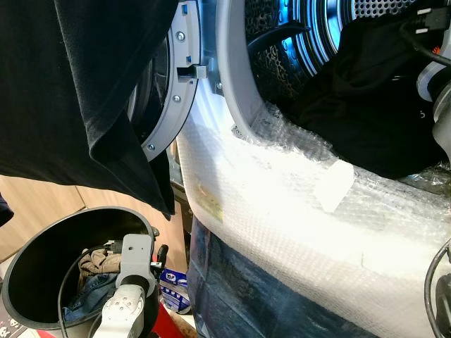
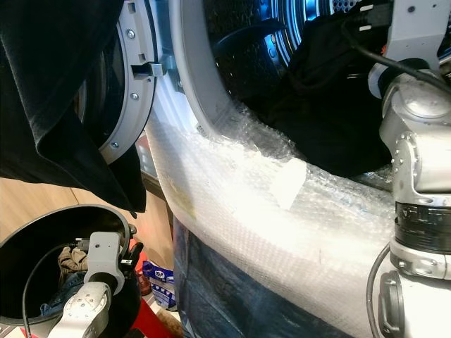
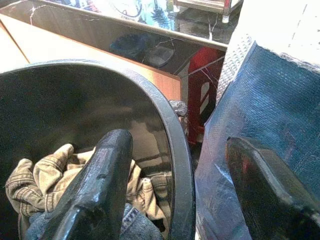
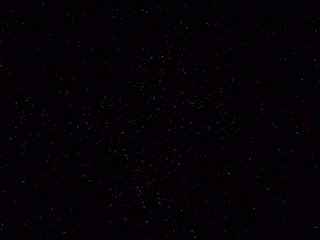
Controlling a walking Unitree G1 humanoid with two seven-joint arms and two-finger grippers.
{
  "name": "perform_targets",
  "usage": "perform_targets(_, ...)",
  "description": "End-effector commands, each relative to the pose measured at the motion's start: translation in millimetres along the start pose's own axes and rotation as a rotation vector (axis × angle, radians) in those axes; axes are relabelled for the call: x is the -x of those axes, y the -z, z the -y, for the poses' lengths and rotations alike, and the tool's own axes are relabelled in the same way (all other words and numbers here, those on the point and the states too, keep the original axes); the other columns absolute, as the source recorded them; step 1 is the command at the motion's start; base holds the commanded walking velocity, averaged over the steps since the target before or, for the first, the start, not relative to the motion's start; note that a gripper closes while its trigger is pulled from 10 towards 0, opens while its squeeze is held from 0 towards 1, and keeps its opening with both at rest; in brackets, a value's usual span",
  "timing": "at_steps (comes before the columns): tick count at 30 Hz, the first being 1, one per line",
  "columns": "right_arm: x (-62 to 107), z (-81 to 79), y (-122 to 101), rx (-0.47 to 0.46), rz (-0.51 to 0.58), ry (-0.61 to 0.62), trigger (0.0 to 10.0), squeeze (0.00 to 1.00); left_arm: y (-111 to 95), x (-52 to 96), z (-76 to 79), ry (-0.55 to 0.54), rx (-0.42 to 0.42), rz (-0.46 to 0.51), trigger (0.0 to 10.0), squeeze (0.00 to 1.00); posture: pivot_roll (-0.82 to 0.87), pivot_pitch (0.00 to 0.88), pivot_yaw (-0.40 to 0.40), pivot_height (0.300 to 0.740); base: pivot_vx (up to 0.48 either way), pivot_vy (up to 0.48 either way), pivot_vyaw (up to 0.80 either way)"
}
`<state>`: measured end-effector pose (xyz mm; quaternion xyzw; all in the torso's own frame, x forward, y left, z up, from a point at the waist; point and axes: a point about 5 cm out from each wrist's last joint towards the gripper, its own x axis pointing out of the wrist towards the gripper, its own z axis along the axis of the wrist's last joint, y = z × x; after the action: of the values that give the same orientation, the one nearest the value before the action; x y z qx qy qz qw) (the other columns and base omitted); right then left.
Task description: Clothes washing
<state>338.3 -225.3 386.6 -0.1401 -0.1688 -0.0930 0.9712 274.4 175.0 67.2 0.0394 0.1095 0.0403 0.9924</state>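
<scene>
- Black soft cloth, a dark garment, is lying bunched in the mouth of the blue-lit perforated steel washer drum, sagging over the bubble-wrap padding on the front
- Right arm is reaching in beside it; whether its end effector is gripping, I cannot tell
- Left end effector is hovering wide open and empty over the round black plastic laundry bucket, where crumpled khaki and denim clothes are waiting
- These are likely light, limp and snag-prone; pinching a raised fold near the middle should be lifting them cleanly
</scene>
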Motion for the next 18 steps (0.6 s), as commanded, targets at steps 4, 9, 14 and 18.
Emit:
perform_targets(4, 8.8, 15.6, -22.0, 0.141, 0.246, 0.148, 10.0, 0.00, 8.2, -0.3, 1.6, 0.011, -0.016, -0.045, 10.0, 0.00, -0.06, 0.019, 0.003, 0.740, 0.000, 0.000, 0.00)
perform_targets(9, 14.8, 29.8, -34.5, 0.144, 0.387, 0.314, 10.0, 0.00, 7.8, -0.4, 2.5, 0.013, -0.014, -0.043, 10.0, 0.00, -0.06, 0.018, 0.002, 0.740, 0.000, 0.000, 0.00)
perform_targets(14, 17.0, 8.1, -37.1, 0.472, 0.514, 0.281, 10.0, 0.00, 7.8, 0.3, 2.5, 0.011, -0.013, -0.043, 10.0, 0.00, -0.06, 0.017, -0.001, 0.740, 0.000, 0.000, 0.00)
perform_targets(18, 3.6, -5.2, -8.1, 0.193, 0.271, 0.138, 10.0, 0.00, 7.6, -0.1, 3.0, 0.013, -0.011, -0.041, 10.0, 0.00, -0.05, 0.017, -0.001, 0.740, 0.000, 0.000, 0.00)
